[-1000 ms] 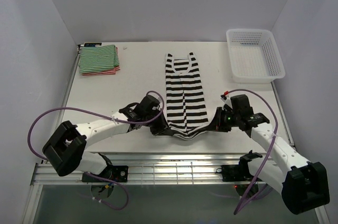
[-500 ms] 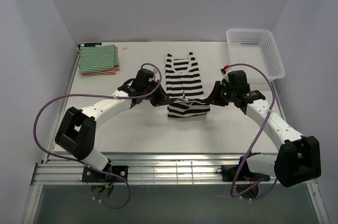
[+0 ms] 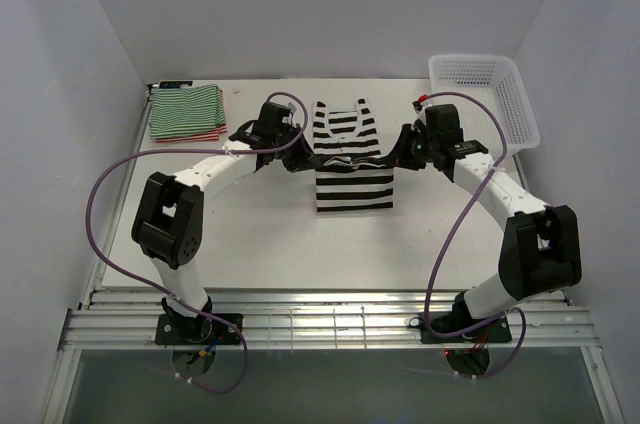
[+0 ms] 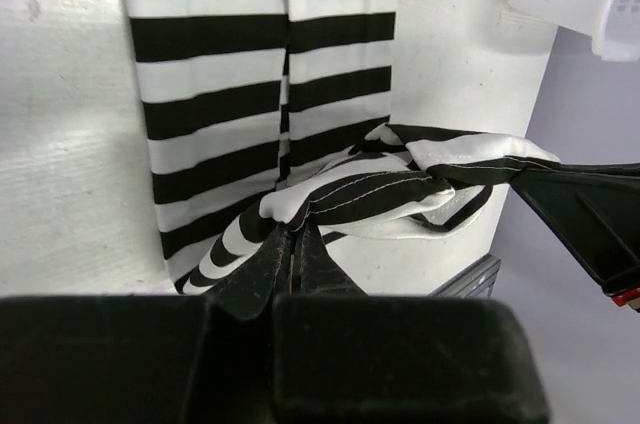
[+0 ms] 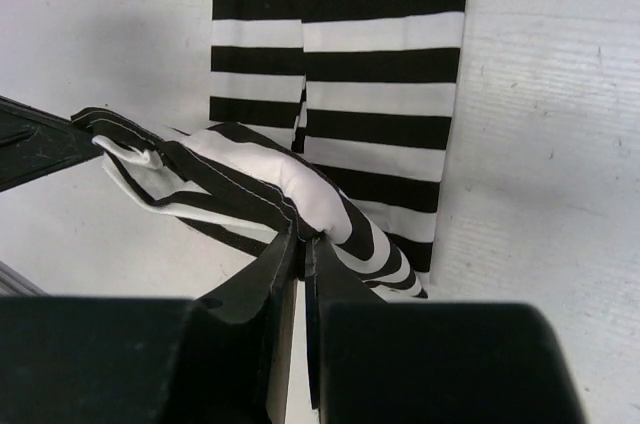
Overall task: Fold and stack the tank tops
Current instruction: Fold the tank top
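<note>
Black-and-white tank top (image 3: 352,192) lies mid-table toward the far edge, its hem end doubled over toward the straps. My left gripper (image 3: 305,162) and right gripper (image 3: 397,156) are each pinched tight on a hem corner, with the cloth bunched and sagging between them. To do this fold well, I judge: carry both corners level and taut, square the side edges, lower flat before letting go. Folded pile of green-and-white and red-and-white tank tops (image 3: 187,114) sits at the far left corner; white lattice basket (image 3: 520,114) far right.
</note>
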Robot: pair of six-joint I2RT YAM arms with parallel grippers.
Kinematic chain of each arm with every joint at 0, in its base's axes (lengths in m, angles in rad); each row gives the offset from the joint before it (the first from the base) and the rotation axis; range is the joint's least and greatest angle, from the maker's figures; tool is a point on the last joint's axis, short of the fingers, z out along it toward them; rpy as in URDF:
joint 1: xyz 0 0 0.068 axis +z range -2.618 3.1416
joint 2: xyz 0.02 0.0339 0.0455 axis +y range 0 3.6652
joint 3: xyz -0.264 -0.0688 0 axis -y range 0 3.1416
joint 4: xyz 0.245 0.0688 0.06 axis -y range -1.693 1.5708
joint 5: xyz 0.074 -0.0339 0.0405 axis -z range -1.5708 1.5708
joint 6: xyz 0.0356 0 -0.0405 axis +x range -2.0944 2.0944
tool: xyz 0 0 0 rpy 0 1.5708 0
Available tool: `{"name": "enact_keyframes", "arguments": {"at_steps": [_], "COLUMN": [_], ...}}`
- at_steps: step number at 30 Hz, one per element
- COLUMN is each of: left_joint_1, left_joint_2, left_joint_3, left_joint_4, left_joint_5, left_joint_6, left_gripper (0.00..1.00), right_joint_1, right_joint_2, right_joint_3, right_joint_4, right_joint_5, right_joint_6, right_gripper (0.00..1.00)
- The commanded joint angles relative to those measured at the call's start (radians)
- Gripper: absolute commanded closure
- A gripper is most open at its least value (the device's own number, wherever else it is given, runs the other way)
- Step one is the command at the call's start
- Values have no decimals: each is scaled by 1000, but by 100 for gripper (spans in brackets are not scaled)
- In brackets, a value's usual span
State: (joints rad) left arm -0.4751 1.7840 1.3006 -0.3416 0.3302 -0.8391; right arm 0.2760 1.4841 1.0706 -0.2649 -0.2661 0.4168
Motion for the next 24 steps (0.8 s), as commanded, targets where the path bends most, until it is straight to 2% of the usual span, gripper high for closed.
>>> {"name": "enact_keyframes", "arguments": {"at_steps": [1,17,24], "left_joint_1": [21,49,62], "left_joint_2": [26,198,216], "left_joint_3": [75,209,213], "left_joint_4": [-11,-8,-22], "left_joint_5": [13,47,3], "left_joint_6": [44,57,54], "left_gripper": [100,100,100], "right_joint_1": [-15,-50,-70], "right_joint_2": [42,246,320], "right_joint_3": [84,193,230], "right_joint_4": [69,96,121], "right_joint_5": [-15,-58,-113], "right_joint_6": [-18,-42,-58], "right_gripper": [92,92,92]}}
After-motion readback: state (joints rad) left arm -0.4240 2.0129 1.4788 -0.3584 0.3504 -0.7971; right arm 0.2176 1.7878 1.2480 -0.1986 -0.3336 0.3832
